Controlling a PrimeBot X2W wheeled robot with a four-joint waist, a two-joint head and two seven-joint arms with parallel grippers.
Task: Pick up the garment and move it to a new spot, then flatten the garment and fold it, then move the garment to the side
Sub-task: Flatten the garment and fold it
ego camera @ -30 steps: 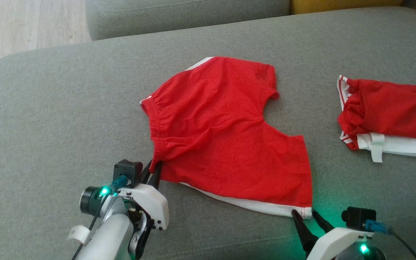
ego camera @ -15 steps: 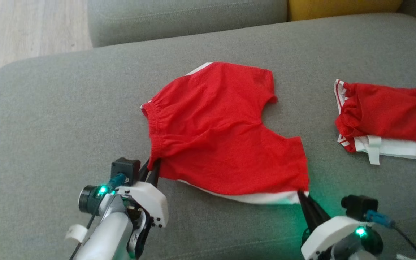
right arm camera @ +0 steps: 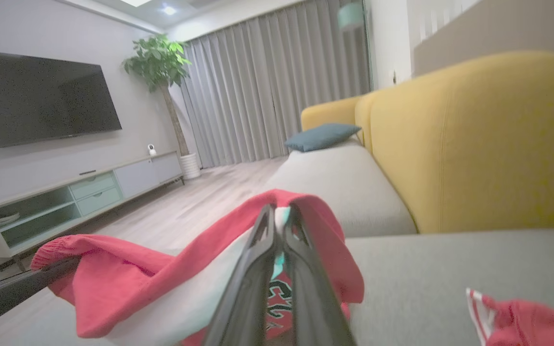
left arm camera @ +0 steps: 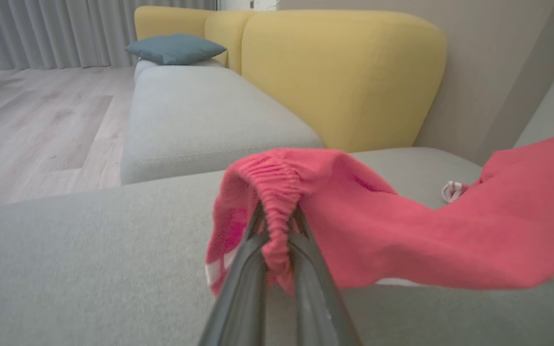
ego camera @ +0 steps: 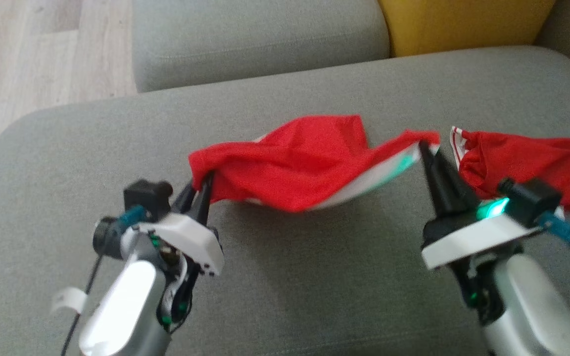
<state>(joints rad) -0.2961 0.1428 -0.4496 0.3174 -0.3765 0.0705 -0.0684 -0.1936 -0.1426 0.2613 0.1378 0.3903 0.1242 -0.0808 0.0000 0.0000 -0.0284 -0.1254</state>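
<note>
Hanging between both grippers, the red garment sags in the middle, lifted off the grey sofa seat; its low belly sits close over the fabric, can't tell if it touches. Left gripper is clamped on the elastic waistband corner, the gathered cloth pinched tight between its fingers in the left wrist view. Right gripper is closed on the white-trimmed hem corner at the opp. end, farther up the head view. Just to the right of the right gripper, a 2nd red garment w/ white stripes lies crumpled on the same seat, near the held hem. Behind: another grey seat, a yellow backrest, wood floor at left. Farther off are a blue pillow, grey curtains, a TV & a potted plant.
</note>
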